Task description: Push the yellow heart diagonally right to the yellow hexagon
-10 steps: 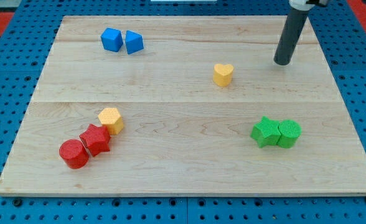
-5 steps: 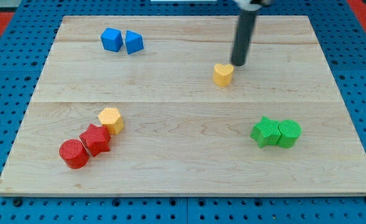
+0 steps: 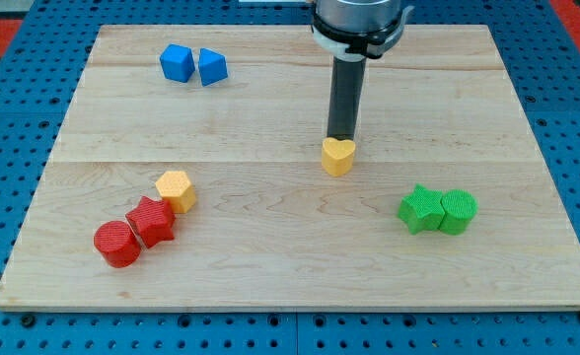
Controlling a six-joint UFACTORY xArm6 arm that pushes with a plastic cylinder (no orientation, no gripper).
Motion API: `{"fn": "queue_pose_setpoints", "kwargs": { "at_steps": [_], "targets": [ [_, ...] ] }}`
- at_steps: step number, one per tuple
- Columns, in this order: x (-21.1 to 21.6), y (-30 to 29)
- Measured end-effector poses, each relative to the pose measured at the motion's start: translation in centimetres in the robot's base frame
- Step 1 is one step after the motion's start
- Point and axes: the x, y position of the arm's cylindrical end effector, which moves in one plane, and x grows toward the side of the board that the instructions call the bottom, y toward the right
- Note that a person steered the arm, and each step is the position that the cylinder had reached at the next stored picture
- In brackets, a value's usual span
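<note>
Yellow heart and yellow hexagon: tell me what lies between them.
Nothing: in the camera view, only bare board separates the yellow heart from the yellow hexagon.

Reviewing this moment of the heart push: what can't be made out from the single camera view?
- Contact: my tip sits right at the top edge of the yellow heart; whether they touch cannot be told from this angle.
- The arm above the rod is cut off by the view's top edge.
- The far sides of the red blocks and green blocks are hidden by the blocks themselves.
- The yellow hexagon looks pressed against a red block; any gap is too small to judge.
</note>
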Motion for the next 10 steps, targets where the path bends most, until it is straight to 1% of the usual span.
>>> {"fn": "queue_pose_setpoints", "kwargs": {
  "at_steps": [1,2,3,4,5,6,7,8,9,10],
  "targets": [
    [2.2,0.0],
    [3.3,2.5],
    [3.3,4.9],
    [5.5,2.7],
    [5.8,-1.5],
    [5.7,-7.0],
    [7.5,-3.6],
    [10.6,-4.3],
    [10.3,-7.9],
    [9.0,-7.7]
  ]
}}
